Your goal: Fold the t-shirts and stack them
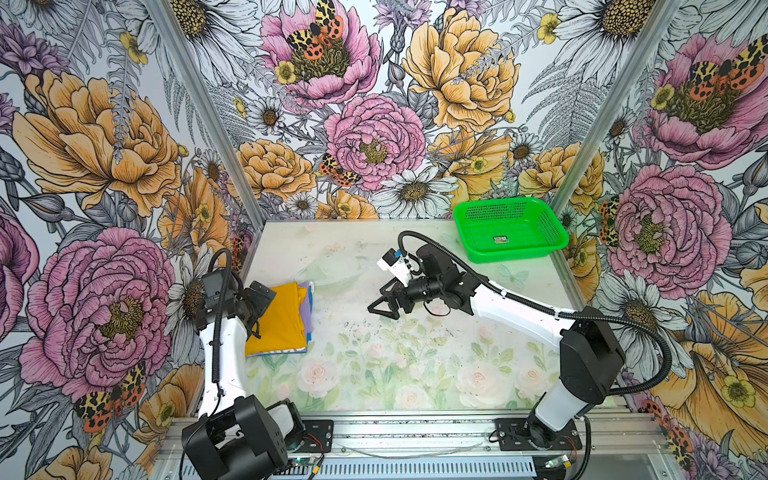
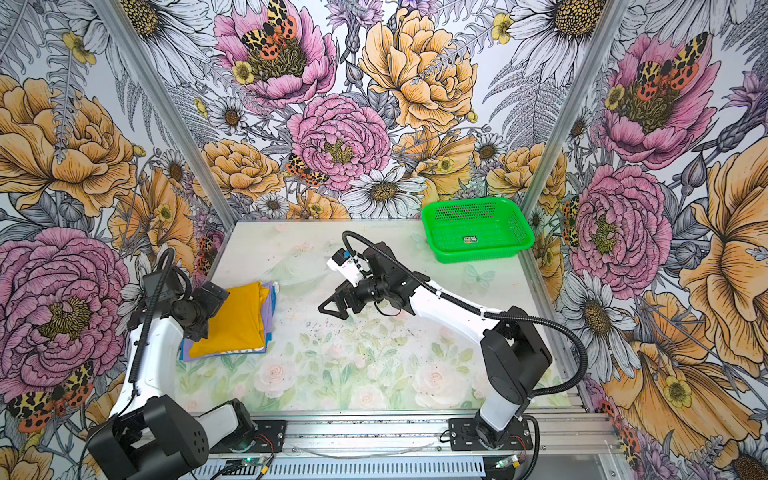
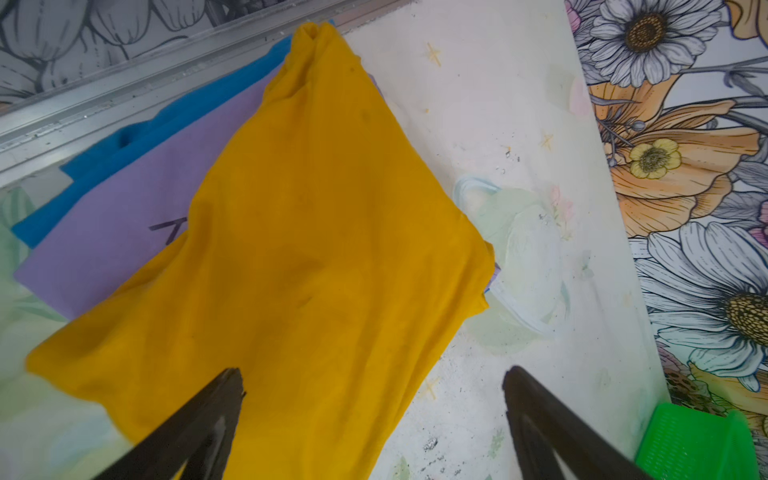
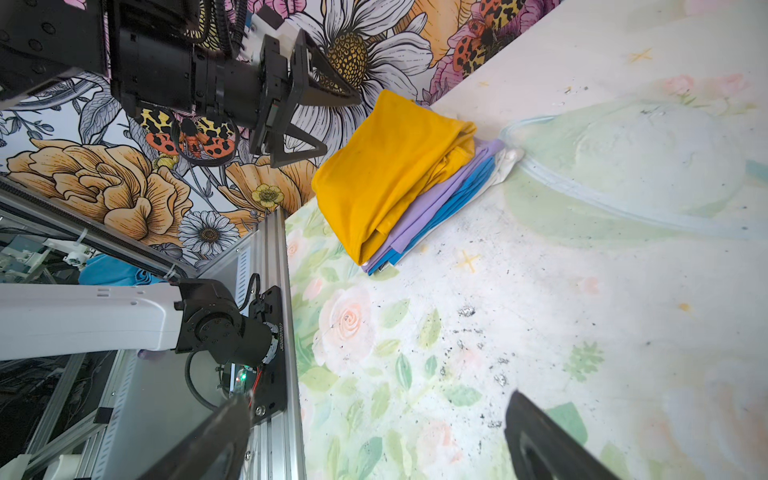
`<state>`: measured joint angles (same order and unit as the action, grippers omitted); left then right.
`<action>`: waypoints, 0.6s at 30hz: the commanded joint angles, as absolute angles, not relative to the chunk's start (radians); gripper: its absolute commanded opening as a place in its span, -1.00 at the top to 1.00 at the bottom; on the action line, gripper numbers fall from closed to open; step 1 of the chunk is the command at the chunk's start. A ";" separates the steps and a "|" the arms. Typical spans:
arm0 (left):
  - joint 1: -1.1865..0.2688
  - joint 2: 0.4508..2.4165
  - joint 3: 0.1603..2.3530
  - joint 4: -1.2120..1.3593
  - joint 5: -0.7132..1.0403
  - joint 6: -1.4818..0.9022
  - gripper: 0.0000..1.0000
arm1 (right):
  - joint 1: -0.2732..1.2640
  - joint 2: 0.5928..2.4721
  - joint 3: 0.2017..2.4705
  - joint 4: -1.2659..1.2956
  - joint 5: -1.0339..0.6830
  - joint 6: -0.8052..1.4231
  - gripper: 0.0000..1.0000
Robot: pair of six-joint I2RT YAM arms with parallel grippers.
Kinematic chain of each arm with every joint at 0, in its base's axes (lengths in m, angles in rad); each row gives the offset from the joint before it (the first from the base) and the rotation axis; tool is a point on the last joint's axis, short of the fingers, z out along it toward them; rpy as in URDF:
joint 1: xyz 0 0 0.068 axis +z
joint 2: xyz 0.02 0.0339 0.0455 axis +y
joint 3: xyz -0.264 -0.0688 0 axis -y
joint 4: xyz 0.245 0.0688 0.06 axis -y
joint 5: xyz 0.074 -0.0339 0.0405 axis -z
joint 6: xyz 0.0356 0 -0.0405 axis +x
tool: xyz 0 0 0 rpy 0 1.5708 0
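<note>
Folded mustard-yellow cloth t-shirt (image 1: 276, 320) topmost on the folded lavender-purple t-shirt (image 3: 124, 232), with blue cloth (image 3: 166, 124) beneath, at the left edge of the pale flower-printed surface (image 1: 415, 353). Laid askew, lavender and blue showing along one side. Likely trouble: top layer dragged or slumped off the stack, caused by a fingertip snagging a fold on withdrawal. Left hand (image 3: 374, 374) spread wide and empty, one finger over the yellow cloth, the other over bare surface; contact unclear. Right hand (image 1: 380, 301) also wide, empty, well apart mid-surface. Green plastic mesh basket (image 1: 519, 253) in the far corner.
</note>
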<state>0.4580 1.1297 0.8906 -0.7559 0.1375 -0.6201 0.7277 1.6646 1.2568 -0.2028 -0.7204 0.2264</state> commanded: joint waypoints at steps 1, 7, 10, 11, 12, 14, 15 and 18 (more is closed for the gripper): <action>0.454 1.136 0.820 -0.698 0.064 -0.696 -0.98 | 0.720 1.615 1.252 -0.238 -0.757 0.215 -0.93; 0.506 1.089 0.684 -0.635 -0.076 -0.760 -0.97 | 0.718 1.597 1.256 -0.301 -0.755 0.210 -0.93; 0.560 1.168 0.664 -0.553 -0.061 -0.742 -0.98 | 0.717 1.593 1.254 -0.316 -0.750 0.219 -0.93; 0.566 1.203 0.675 -0.548 -0.071 -0.731 -0.98 | 0.717 1.591 1.255 -0.323 -0.747 0.220 -0.93; 0.570 1.238 0.691 -0.534 -0.065 -0.720 -0.98 | 0.718 1.589 1.256 -0.330 -0.743 0.220 -0.93; 0.567 1.268 0.721 -0.507 -0.059 -0.693 -0.98 | 0.719 1.582 1.257 -0.340 -0.734 0.224 -0.93; 0.558 1.268 0.740 -0.509 -0.081 -0.680 -0.97 | 0.719 1.581 1.259 -0.345 -0.729 0.225 -0.93; 0.558 1.262 0.797 -0.505 -0.063 -0.633 -0.98 | 0.722 1.577 1.261 -0.354 -0.712 0.233 -0.93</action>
<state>0.5587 1.2739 0.7223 -0.5915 -0.0406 -0.6941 0.7250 1.6176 1.2541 -0.3382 -0.7288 0.2272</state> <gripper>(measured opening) 0.988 0.964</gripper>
